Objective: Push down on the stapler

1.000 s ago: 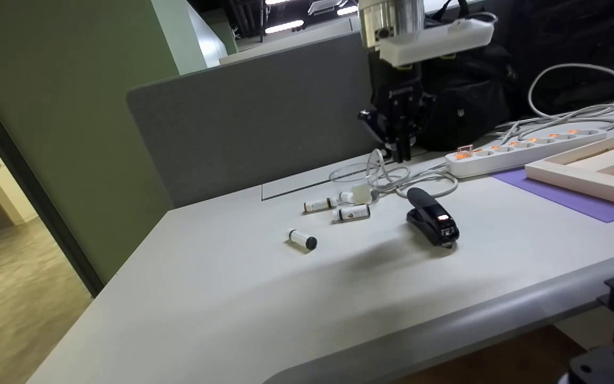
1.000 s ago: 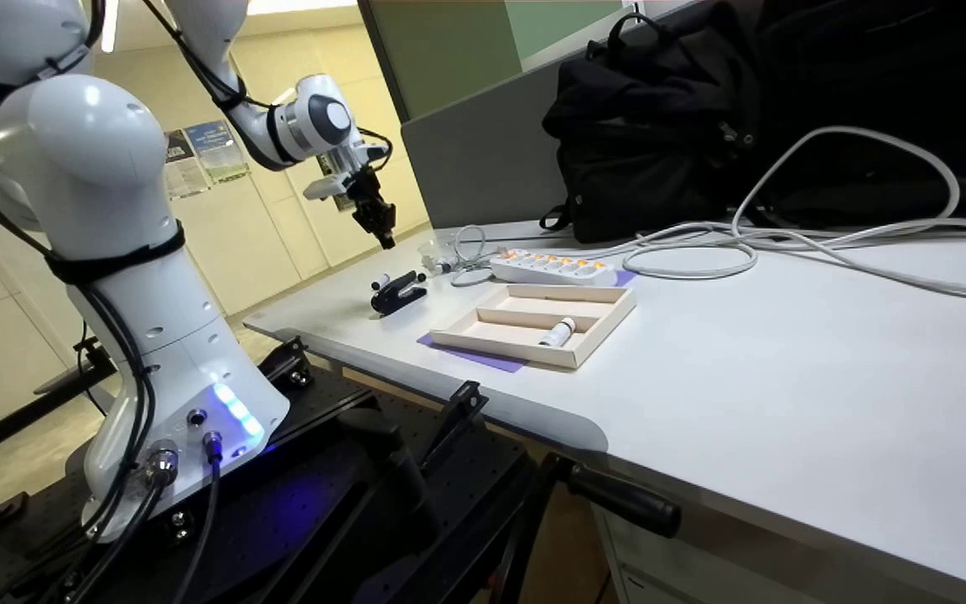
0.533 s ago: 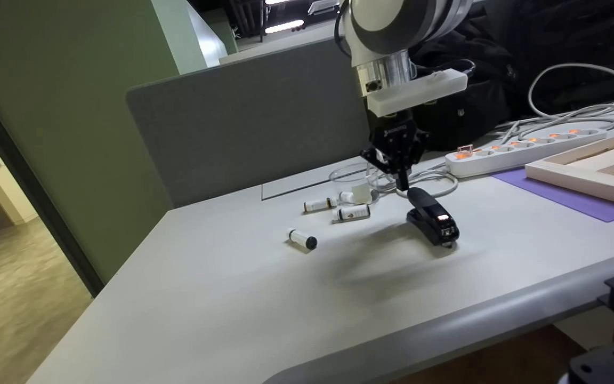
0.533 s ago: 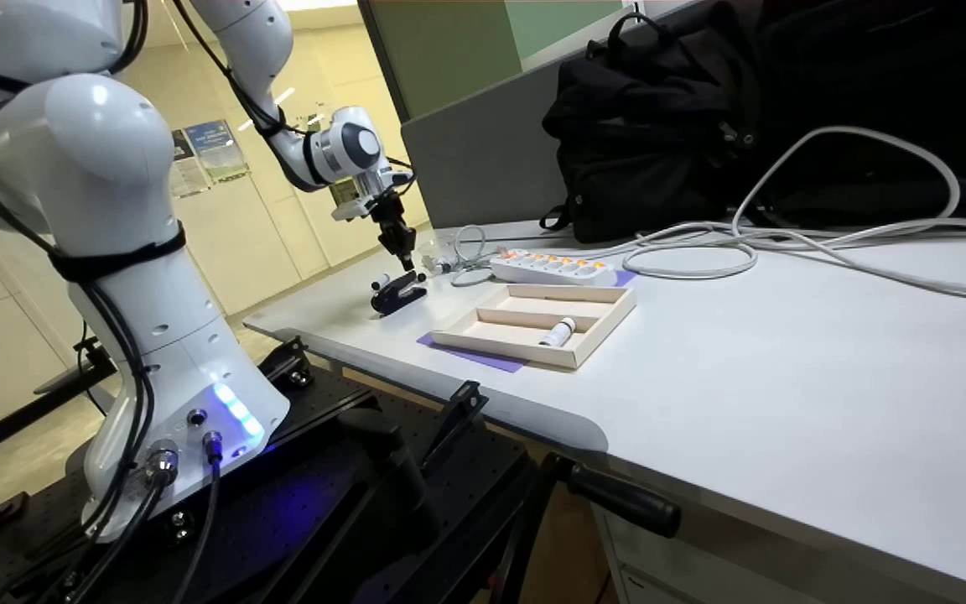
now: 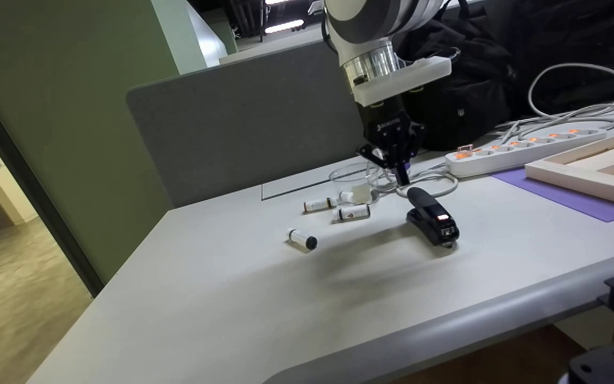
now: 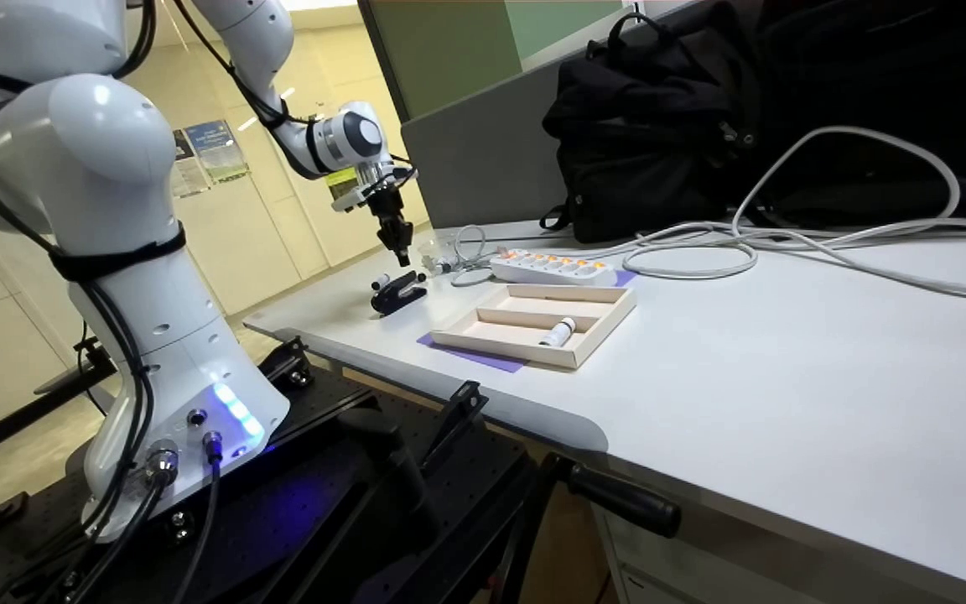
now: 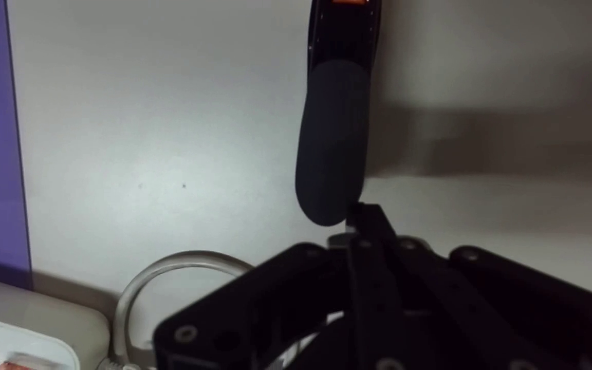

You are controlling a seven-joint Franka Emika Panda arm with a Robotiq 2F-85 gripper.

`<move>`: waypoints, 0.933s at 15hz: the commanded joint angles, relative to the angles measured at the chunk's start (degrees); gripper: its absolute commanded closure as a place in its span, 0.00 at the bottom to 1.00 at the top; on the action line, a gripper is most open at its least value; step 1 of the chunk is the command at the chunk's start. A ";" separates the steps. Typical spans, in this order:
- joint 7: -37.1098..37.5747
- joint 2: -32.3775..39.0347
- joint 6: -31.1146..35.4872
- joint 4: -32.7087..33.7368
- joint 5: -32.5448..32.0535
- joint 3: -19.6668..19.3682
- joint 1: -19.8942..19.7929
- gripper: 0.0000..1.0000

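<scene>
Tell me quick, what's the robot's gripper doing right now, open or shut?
Gripper: closed, holding nothing, near the stapler.

Across the dark body of the gripper [image 5: 403, 180], in an exterior view, I can read no word. Down on the desk [image 5: 195, 298], two small white bottles [image 5: 320, 205] lie near each other, their labels [image 5: 354, 212] bearing fine dark print that is too tiny for me to make out. Over on the pale wall [image 6: 240, 235], the blue poster [image 6: 216, 149] carries a light heading, but its words blur, as does the printing on the neighbouring poster [image 6: 189, 176] just beside it.
</scene>
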 commanded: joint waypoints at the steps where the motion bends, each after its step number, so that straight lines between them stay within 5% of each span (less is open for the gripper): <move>1: 1.87 -0.10 -4.09 1.40 -0.10 -0.84 0.21 1.00; 14: -1.22 5.22 -6.21 1.42 -0.12 -0.70 -0.63 1.00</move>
